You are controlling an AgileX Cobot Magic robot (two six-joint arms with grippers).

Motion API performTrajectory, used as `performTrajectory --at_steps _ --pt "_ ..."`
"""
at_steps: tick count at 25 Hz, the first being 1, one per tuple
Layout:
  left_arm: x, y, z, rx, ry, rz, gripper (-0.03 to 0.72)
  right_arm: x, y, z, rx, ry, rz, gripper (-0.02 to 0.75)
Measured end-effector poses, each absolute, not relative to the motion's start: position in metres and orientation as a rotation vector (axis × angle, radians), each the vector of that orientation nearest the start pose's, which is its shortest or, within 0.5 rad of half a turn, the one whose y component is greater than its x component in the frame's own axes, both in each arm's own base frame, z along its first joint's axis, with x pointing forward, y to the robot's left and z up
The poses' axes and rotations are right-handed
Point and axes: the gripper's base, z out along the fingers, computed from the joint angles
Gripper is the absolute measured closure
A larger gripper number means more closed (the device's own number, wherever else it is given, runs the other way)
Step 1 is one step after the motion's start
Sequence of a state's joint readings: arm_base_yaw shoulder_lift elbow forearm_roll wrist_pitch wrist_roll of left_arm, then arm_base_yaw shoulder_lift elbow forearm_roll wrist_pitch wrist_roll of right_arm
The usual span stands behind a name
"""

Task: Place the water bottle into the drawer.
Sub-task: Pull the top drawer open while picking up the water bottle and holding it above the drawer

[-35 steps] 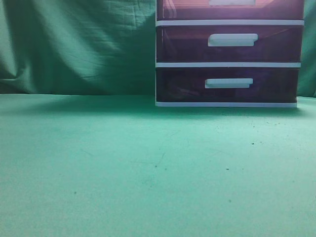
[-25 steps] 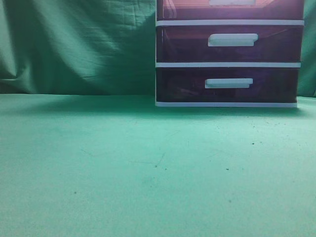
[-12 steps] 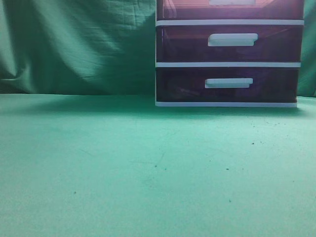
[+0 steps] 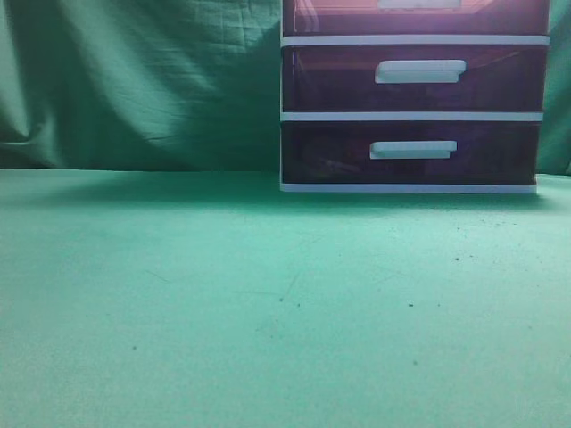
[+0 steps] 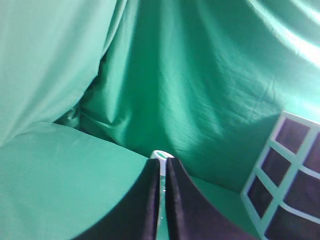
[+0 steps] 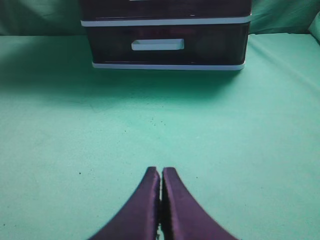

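My left gripper (image 5: 162,163) is shut on the water bottle (image 5: 161,155). Only the bottle's white cap and a sliver of clear body show between the dark fingers. It is held up in the air in front of the green cloth. The drawer (image 4: 339,18), reddish-purple with a white handle, shows only as a strip at the top edge of the exterior view. It looks flush with the unit. My right gripper (image 6: 161,173) is shut and empty, low over the green table, pointing at the drawer unit. Neither gripper shows in the exterior view.
The white-framed unit (image 4: 410,117) stands at the back right of the green table (image 4: 268,294), with two darker purple drawers (image 4: 330,80) below the top one. Its side shows at the right of the left wrist view (image 5: 272,172). Green cloth (image 4: 134,80) hangs behind.
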State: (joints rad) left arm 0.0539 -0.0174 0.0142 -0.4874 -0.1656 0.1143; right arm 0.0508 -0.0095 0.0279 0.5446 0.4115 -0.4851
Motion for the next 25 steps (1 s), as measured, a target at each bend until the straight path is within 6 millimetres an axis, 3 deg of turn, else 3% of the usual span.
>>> performTrajectory --at_steps 6,9,14,16,21,23,25 --pt "0.062 -0.001 0.255 -0.186 1.569 -0.179 0.688 0.050 0.021 0.173 -0.172 1.852 0.244 0.738" --pt "0.080 -0.002 0.260 -0.184 1.718 -0.177 0.688 0.050 0.021 0.173 -0.172 1.852 0.244 0.738" --pt "0.101 0.000 0.258 -0.194 1.761 -0.161 0.688 0.050 0.021 0.173 -0.172 1.852 0.244 0.738" --pt "0.109 0.001 0.256 -0.160 1.772 -0.124 0.588 0.050 0.021 0.173 -0.172 1.852 0.244 0.738" --pt "0.133 0.000 0.242 -0.127 1.867 -0.091 0.113 0.050 0.021 0.173 -0.172 1.852 0.244 0.738" --pt "0.145 0.001 0.237 -0.133 1.886 -0.079 0.044 0.050 0.021 0.173 -0.172 1.852 0.244 0.738" --pt "0.157 0.001 0.233 -0.138 1.918 -0.071 0.055 0.050 0.021 0.173 -0.172 1.852 0.244 0.738"
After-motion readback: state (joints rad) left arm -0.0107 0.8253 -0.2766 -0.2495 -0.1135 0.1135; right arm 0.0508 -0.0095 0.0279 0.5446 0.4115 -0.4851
